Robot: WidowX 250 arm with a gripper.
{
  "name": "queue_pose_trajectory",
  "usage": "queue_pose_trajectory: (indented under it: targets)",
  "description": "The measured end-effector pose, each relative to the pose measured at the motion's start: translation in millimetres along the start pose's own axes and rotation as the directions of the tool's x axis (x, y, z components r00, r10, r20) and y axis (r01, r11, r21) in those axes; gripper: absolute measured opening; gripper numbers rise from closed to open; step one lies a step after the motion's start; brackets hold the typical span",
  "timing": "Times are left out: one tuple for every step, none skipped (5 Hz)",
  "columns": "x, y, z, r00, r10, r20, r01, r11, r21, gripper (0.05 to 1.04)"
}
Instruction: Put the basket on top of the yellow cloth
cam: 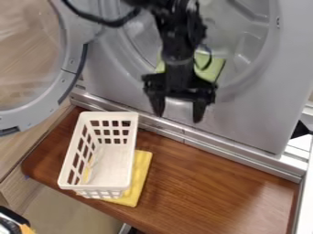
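The black gripper (178,112) hangs in front of the machine's opening, above the back edge of the wooden board, its two fingers apart with nothing between them. Lower left of it, a white plastic basket (112,162) stands upright on the board. The yellow cloth (140,176) lies flat under the basket's front and right part, with a strip showing along the right side and front. The basket's back end extends past the cloth. The gripper and basket are apart.
A grey machine (256,119) with a round opening stands behind the board, its round door (36,105) swung out at the left. A green cloth (211,68) lies in the opening behind the arm. The brown wooden board (214,183) extends right of the basket.
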State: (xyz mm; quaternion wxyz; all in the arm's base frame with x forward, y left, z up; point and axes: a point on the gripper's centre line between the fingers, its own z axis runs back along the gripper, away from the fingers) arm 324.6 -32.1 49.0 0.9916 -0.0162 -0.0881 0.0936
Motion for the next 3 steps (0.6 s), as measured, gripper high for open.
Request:
queue_pose_trajectory:
  targets:
    - [25.8, -10.0, 8.4, 1.000, -0.004, -0.027, 0.005, 1.000, 0.022, 1.000]
    - [54.7, -20.7, 19.2, 1.000, 0.004, 0.021, -0.007, 0.989, 0.148, 0.999]
    - [67.1, -20.9, 15.6, 0.997, -0.023, 0.078, 0.009, 0.983, 0.182, 0.999]
